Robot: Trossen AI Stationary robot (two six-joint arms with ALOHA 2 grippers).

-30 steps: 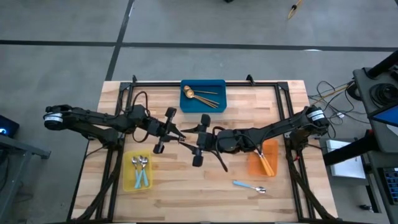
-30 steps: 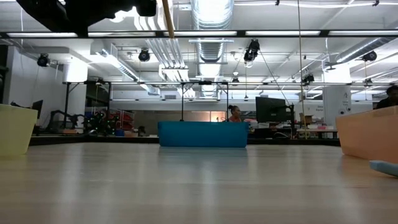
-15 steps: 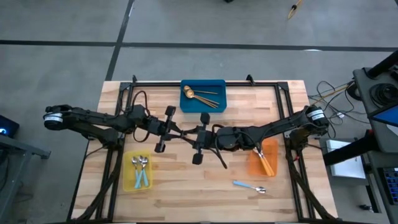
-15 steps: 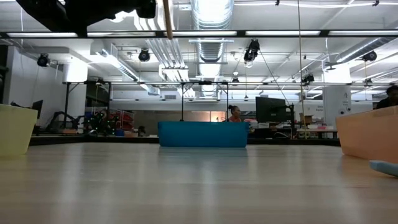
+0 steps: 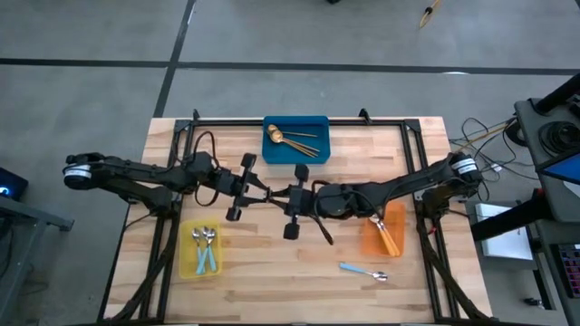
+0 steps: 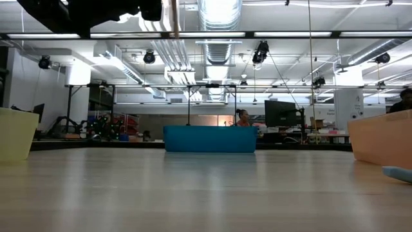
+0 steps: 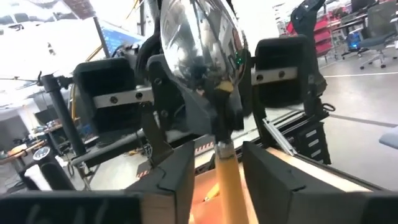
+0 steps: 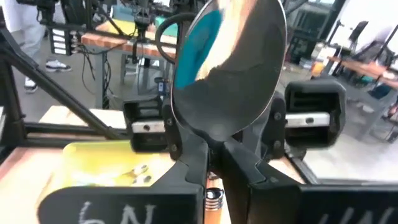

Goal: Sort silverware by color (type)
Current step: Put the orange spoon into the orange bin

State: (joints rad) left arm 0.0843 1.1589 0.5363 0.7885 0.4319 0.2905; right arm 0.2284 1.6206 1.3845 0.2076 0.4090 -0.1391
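Orange-handled spoon (image 8: pixel 227 68): in the air over the middle of the counter (image 5: pixel 272 263), just out from the blue bin (image 5: pixel 296 119) toward the front edge. It hangs between my two claws.

Right claw (image 8: pixel 214 155): pressed together on the spoon's neck, just under the bowl. Grip looks centred, with the handle running out beyond it.

Left claw (image 7: pixel 217 158): spread, with a finger on either side of the orange handle and a visible gap on each side. It carries none of the spoon's weight.

Step in hand, as I judge it: a hand-over, left to right.

- Draw the left claw straight back along the handle, not sideways, so a finger doesn't knock the spoon askew in the right's narrow pinch.
- Hold the right claw motionless until the left is clear.
- Then carry the spoon to the orange bin (image 5: pixel 367 244), on the right-arm side of the blue bin and nearer the front edge.
- Lower it before letting go; a pinch at the neck may let the spoon swing.

One blue-handled spoon (image 5: pixel 362 271) lies loose on the counter, well out from the blue bin, past the orange one.
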